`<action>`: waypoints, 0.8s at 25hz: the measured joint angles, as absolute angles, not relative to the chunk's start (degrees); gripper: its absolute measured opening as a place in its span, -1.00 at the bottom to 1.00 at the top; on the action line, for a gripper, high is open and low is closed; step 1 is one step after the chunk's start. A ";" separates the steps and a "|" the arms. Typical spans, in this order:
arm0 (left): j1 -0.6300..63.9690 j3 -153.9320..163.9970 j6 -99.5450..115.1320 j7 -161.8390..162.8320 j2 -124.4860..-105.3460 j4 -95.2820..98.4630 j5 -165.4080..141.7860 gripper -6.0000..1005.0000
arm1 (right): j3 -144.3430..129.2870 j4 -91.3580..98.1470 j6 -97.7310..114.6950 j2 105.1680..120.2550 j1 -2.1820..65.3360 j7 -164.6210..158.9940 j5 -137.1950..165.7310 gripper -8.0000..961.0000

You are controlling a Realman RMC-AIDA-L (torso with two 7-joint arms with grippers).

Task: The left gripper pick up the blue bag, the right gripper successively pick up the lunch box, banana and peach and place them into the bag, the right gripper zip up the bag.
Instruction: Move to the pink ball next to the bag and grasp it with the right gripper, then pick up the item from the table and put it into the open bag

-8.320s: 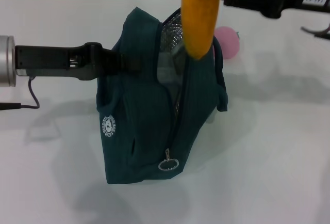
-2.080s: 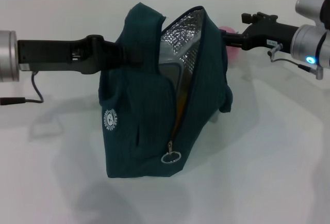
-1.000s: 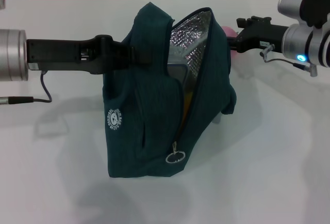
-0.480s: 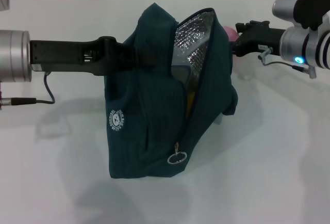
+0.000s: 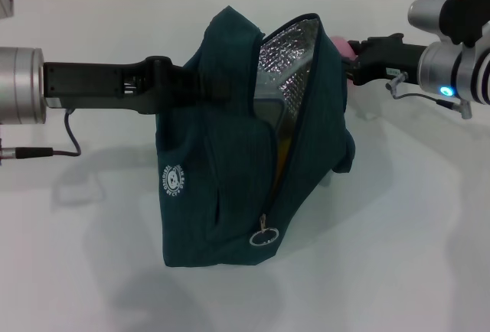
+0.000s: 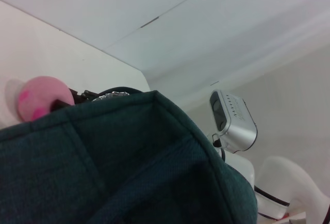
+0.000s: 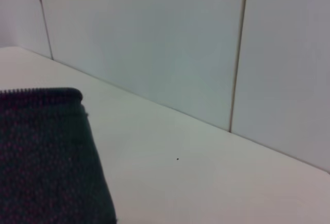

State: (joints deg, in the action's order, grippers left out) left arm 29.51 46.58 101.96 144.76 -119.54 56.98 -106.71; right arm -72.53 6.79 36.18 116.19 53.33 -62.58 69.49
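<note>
The blue bag (image 5: pixel 230 179) hangs upright in the middle of the head view, its top gaping and the silver lining (image 5: pixel 287 60) showing. My left gripper (image 5: pixel 205 87) reaches in from the left and is shut on the bag's upper side. Inside the opening I see the lunch box's clear edge (image 5: pixel 266 110) and an orange sliver of the banana (image 5: pixel 282 148). The pink peach (image 5: pixel 338 43) lies behind the bag's far edge, mostly hidden; it also shows as the peach (image 6: pixel 37 97) beyond the bag's rim (image 6: pixel 129 131). My right gripper (image 5: pixel 351 58) is at the peach, its tip hidden by the bag.
The white table (image 5: pixel 398 225) spreads around the bag, with a white panelled wall (image 7: pixel 154 43) behind it. The zipper's ring pull (image 5: pixel 264 238) hangs low on the bag's front. A thin black cable (image 5: pixel 46 152) trails from the left arm. Bag fabric (image 7: pixel 46 157) fills one corner of the right wrist view.
The banana, held above the bag at first, now lies inside it. The right gripper has come down to the peach behind the bag. The left arm and bag have shifted slightly right.
</note>
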 joint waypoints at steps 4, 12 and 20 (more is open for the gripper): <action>29.51 46.59 101.94 144.68 -119.51 56.95 -106.70 -0.91 | -72.42 7.97 36.24 116.19 52.17 -62.58 69.40 -0.21; 29.13 46.30 101.94 144.58 -119.43 57.19 -106.69 -0.91 | -72.57 12.89 37.67 116.19 48.48 -62.58 67.73 -0.49; 28.05 46.22 102.07 144.58 -119.22 57.49 -106.68 -0.91 | -72.33 23.20 47.26 115.67 39.48 -62.14 59.12 -0.62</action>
State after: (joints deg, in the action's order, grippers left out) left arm 28.05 46.22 102.07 144.58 -119.22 57.49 -106.68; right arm -72.33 23.20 47.26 115.67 39.48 -62.14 59.12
